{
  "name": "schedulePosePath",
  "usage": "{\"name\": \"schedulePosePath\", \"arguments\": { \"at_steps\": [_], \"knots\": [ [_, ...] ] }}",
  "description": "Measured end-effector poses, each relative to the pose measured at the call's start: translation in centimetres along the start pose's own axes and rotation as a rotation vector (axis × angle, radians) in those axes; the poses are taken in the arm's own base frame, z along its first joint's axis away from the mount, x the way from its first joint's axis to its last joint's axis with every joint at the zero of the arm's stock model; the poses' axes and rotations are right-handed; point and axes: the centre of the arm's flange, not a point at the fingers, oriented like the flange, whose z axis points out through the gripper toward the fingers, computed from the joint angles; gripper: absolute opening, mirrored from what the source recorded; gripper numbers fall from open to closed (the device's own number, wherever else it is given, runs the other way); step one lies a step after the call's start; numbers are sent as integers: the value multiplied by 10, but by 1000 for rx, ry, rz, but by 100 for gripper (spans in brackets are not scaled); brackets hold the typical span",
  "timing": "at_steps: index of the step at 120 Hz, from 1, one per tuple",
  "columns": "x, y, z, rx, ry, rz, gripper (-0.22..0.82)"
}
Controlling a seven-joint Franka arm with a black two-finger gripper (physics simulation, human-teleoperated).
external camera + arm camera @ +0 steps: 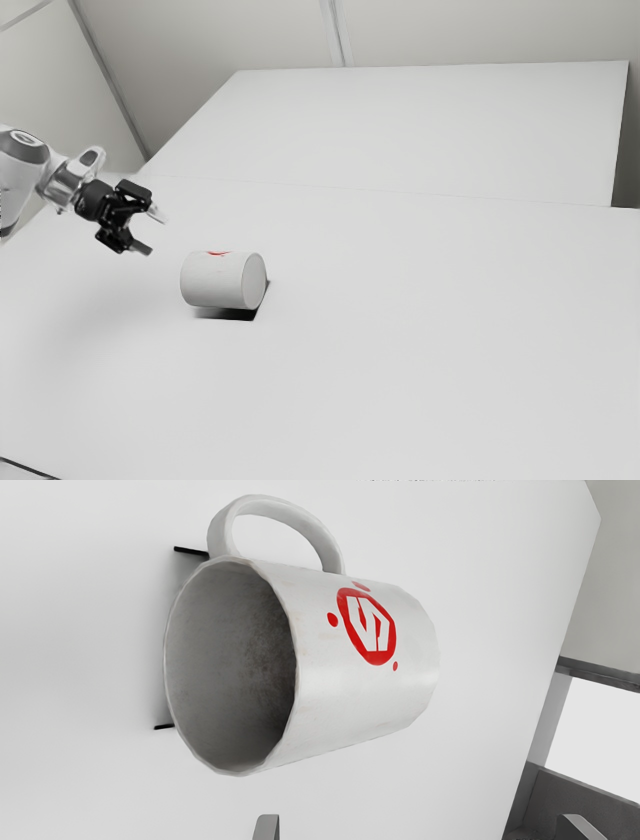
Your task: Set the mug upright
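One robot arm (20,180) is seen at the left edge of the exterior view, upper half. To its right, a black two-finger gripper (150,231) is held above the table, directed down toward the right of the frame. Pincer state: fingers spread wide, with a clear gap between the tips; nothing is gripped.

Next rightward, left of frame centre, a white ceramic-looking mug (222,280) is found lying on its side, near the gripper but apart from it. Its closed base is turned to the right of the frame, its open mouth toward the gripper. In the wrist view, a looped handle (225,530) is observed on the mug's side, and a red hexagonal logo (391,645) is noted on its wall. The mug is supported by a white tabletop (430,370), which is extended across to the right edge.
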Motion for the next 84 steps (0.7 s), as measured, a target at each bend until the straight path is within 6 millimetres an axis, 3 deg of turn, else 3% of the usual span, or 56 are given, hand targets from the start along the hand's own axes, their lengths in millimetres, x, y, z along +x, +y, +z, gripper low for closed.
{"name": "schedulePosePath", "arguments": {
  "at_steps": [9,24,78,84],
  "knots": [
    [6,-36,16,-75,6,-15,60],
    [12,-68,28,-176,36,1,60],
    [10,-61,101,-469,-1,139,60],
    [10,-64,104,-482,4,145,51]
  ]
}}
